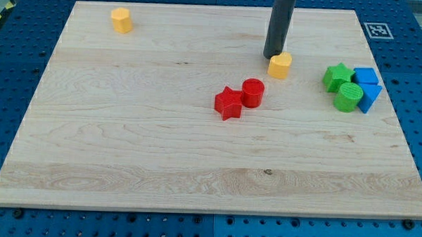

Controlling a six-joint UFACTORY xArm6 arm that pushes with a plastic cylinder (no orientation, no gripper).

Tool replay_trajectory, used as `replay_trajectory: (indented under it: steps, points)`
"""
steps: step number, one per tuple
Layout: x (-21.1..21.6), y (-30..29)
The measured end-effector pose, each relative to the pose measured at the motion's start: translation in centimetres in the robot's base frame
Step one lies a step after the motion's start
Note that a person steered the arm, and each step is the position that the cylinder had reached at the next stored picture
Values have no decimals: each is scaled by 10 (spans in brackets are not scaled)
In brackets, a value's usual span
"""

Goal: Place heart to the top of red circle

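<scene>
Red star (pixel 228 103) touching red circle (pixel 253 92); end effector tip (pixel 271 57) at yellow heart (pixel 280 65).

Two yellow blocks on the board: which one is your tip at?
The yellow heart, just upper right of the red circle; my tip touches its upper-left edge. The other yellow block sits far upper left.

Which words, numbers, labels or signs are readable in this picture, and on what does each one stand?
No words or numbers can be read.
One sign: a black-and-white square marker at the wooden board's top right corner; it carries a pattern, no text.
The blocks bear no labels.
</scene>
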State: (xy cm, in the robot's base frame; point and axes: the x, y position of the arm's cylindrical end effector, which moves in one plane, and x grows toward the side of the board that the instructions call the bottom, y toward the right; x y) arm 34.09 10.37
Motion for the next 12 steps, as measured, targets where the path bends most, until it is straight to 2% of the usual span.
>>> replay_trajectory:
  steps: [1,2,3,4,6,8,9,12]
  points:
    - [-6,2]
    - [-16,36]
    - [-9,67]
    - [4,68]
    - [22,27]
    - [26,10]
    - [26,-17]
    - [17,-28]
